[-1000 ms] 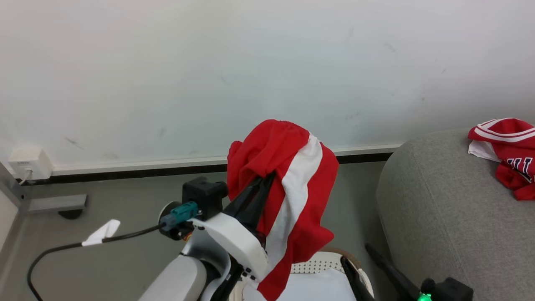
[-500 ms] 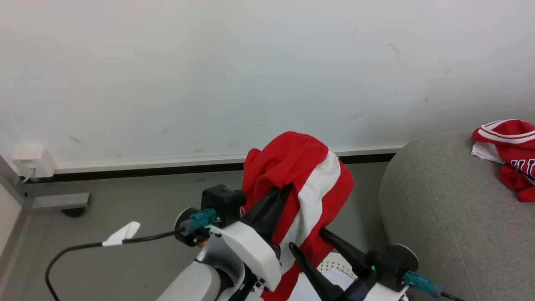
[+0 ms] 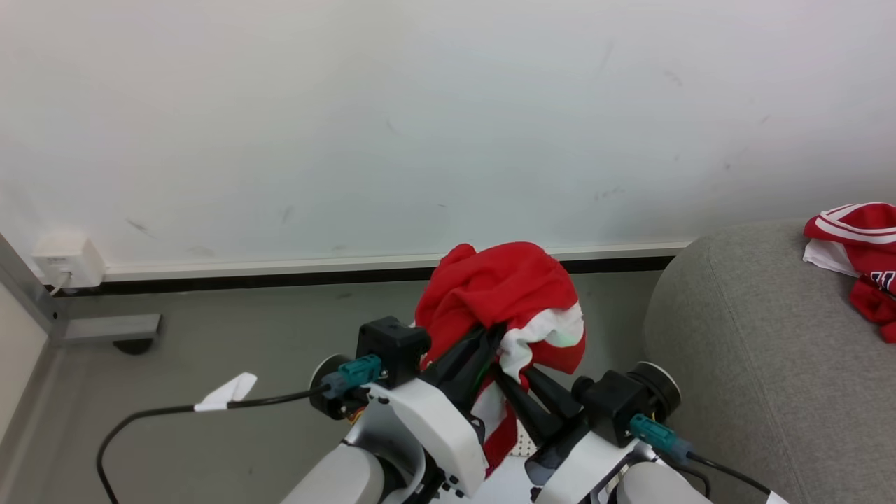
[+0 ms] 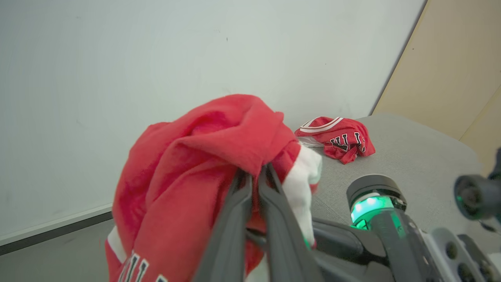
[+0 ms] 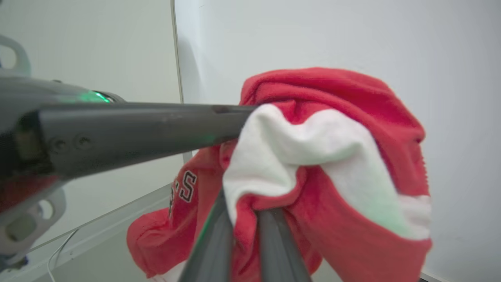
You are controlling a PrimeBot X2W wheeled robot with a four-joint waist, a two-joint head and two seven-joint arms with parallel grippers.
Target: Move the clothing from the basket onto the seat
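A red garment with a white stripe (image 3: 500, 297) hangs bunched in the air in front of the wall. My left gripper (image 3: 490, 337) is shut on its red folds, seen close up in the left wrist view (image 4: 255, 177). My right gripper (image 3: 519, 372) comes in from the right, just below, and is shut on the fabric by the white stripe (image 5: 244, 213). Another red garment with black-and-white lettering (image 3: 859, 245) lies on the grey seat (image 3: 756, 364) at the right. A small perforated patch of the basket (image 3: 519, 442) shows low between my two arms.
A white wall with a pale baseboard (image 3: 280, 268) stands close behind the held garment. A black cable with a white tag (image 3: 227, 393) runs over the grey floor at the left. A wall socket box (image 3: 66, 260) sits at the far left.
My right gripper has risen from the lower right to the hanging garment and shut on its white-striped part, which is now bunched up. The left gripper keeps its hold. The camera has shifted slightly.
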